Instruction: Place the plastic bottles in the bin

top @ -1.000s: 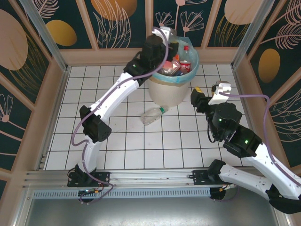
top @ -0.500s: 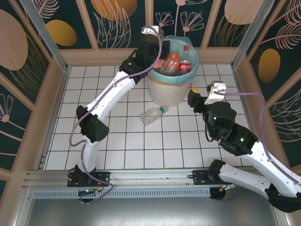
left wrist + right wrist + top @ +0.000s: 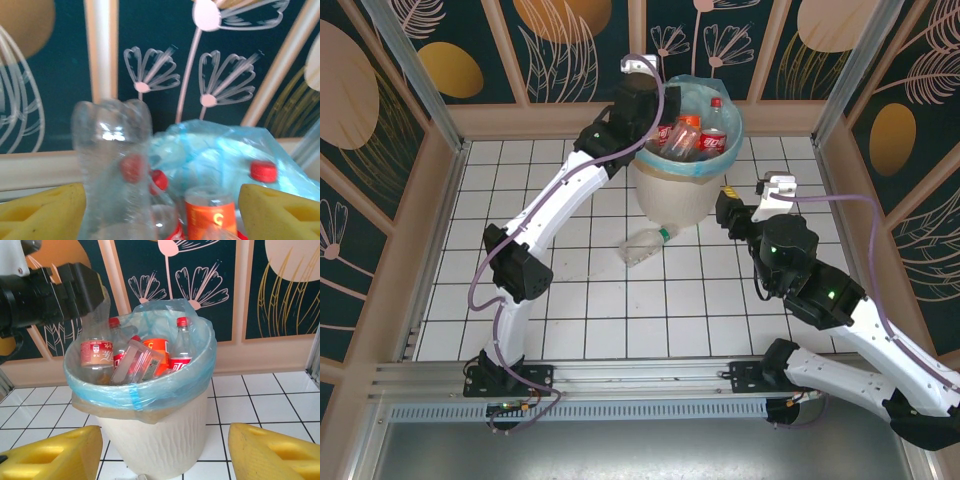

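The bin [image 3: 675, 195] stands at the back of the tiled floor, lined with a blue-green bag [image 3: 225, 145] and holding several plastic bottles [image 3: 695, 135]. My left gripper [image 3: 642, 105] hovers at its left rim, open. In the left wrist view, a clear bottle [image 3: 112, 155] stands base up between the yellow fingers [image 3: 40, 212], close to the left one, and no finger is closed on it. An orange-labelled bottle [image 3: 210, 212] lies behind. Another clear bottle [image 3: 645, 245] lies on the floor in front of the bin. My right gripper [image 3: 728, 205] is open beside the bin [image 3: 155, 440], facing it.
Patterned dark walls with wooden frames enclose the floor on three sides. The left arm [image 3: 50, 295] reaches over the bin's left rim in the right wrist view. Open white tiles [image 3: 600, 300] stretch in front of the fallen bottle.
My left gripper has opened and let go of the clear bottle over the bin, and has drawn slightly left. My right gripper has edged left toward the bin.
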Controlling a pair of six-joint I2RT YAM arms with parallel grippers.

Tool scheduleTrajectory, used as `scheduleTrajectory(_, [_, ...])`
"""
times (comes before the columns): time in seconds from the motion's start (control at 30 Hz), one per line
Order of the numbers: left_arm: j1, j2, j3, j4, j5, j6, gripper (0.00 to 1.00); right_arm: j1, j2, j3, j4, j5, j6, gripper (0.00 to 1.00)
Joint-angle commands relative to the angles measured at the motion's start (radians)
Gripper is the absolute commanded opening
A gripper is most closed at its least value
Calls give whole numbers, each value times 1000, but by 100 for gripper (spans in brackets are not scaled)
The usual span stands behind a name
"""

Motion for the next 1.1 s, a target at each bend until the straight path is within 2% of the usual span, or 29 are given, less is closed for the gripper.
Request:
scheduleTrajectory(0.0, [52,31,138,-20,-109,-28,75,-7,6,-5,28,-12,23,68])
scheduleTrajectory(0.07, [95,44,169,-23,-52,-112,70,-7,9,-2,21,-26,34,68])
scheduleTrajectory(0.17, [138,43,126,35,66,-187,66,-7,15,8,-4,-48,57,68])
scheduleTrajectory(0.27, [166,97,164,54,178,-220,65,-7,24,9,-25,-68,69,68])
scheduleTrajectory(0.37, [188,153,247,60,241,-235,65,-7,37,16,-42,-92,75,68])
scheduleTrajectory(0.57, [247,184,242,137,380,-356,65,-7,59,25,-42,-123,74,68])
scheduleTrajectory(0.73, [248,222,244,94,438,-379,65,-7,72,22,-31,-140,79,68])
scheduleTrajectory(0.93, [248,225,208,37,547,-381,51,-6,73,21,-53,-150,109,67])
scheduleTrajectory(1.07, [246,213,187,-42,572,-338,47,-7,70,17,-61,-152,118,67])
